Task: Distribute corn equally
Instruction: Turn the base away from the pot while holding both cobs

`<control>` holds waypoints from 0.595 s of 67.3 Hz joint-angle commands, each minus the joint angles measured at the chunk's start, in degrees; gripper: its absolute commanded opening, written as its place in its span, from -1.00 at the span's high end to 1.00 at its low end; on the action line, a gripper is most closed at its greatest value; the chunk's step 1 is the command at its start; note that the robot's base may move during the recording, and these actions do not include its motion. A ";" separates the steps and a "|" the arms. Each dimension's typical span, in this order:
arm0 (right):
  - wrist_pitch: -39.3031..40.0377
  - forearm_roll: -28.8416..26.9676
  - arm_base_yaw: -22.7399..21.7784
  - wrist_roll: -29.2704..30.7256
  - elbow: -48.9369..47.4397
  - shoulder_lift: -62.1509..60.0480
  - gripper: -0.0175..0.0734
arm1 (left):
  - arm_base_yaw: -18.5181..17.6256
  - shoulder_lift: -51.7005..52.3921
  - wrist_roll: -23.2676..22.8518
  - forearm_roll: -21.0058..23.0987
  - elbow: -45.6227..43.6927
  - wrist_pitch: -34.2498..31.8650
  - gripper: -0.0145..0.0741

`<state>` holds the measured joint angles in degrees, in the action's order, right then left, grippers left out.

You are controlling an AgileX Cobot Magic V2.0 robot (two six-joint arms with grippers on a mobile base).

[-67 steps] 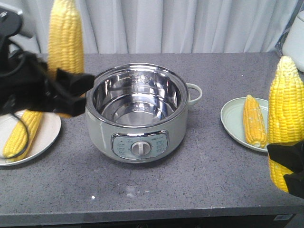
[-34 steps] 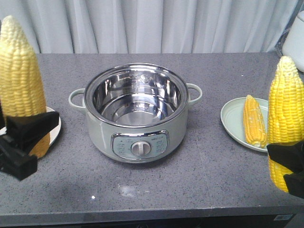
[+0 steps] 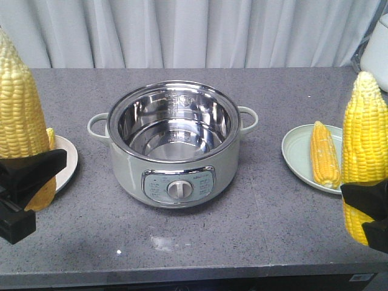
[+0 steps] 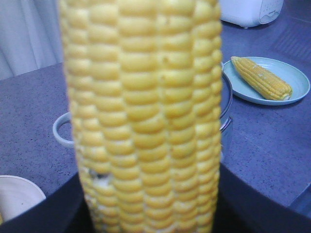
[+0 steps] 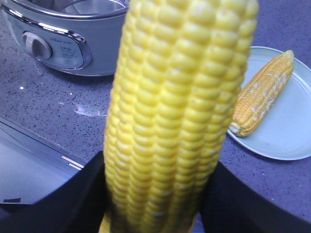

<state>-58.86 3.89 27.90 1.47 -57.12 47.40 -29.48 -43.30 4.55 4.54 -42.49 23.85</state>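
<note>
At frame's lower left, the left gripper (image 3: 23, 195) is clenching an upright corn cob (image 3: 19, 109); at lower right, the right gripper (image 3: 365, 216) is clamping a second cob (image 3: 364, 136).

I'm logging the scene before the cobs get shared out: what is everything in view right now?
corn: four, yellow; one upright in each gripper, one on each plate, left one mostly hidden.
pot: one, pale green with steel bowl, empty, table centre.
green plate: one, right of pot.
white plate: one, left of pot.
table: one, grey speckled.
curtain: pale grey, behind table.
white appliance: one, far right edge.
left gripper: black, shut on corn.
right gripper: black, shut on corn.
</note>
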 commanded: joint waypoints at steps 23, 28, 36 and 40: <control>3.53 0.65 -0.14 0.51 -1.41 -0.40 0.21 | -0.23 0.32 -0.26 0.50 -1.40 -4.34 0.08; 3.53 0.65 -0.14 0.51 -1.41 -0.40 0.21 | -0.23 0.32 -0.26 0.50 -1.40 -4.34 0.08; 3.53 0.65 -0.14 0.51 -1.41 -0.40 0.21 | -0.23 0.32 -0.26 0.50 -1.40 -4.34 0.08; 3.53 0.65 -0.14 0.51 -1.41 -0.40 0.21 | -0.23 0.32 -0.26 0.50 -1.40 -4.34 0.08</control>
<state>-58.86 3.89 27.90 1.47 -57.12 47.40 -29.48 -43.30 4.55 4.54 -42.49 23.85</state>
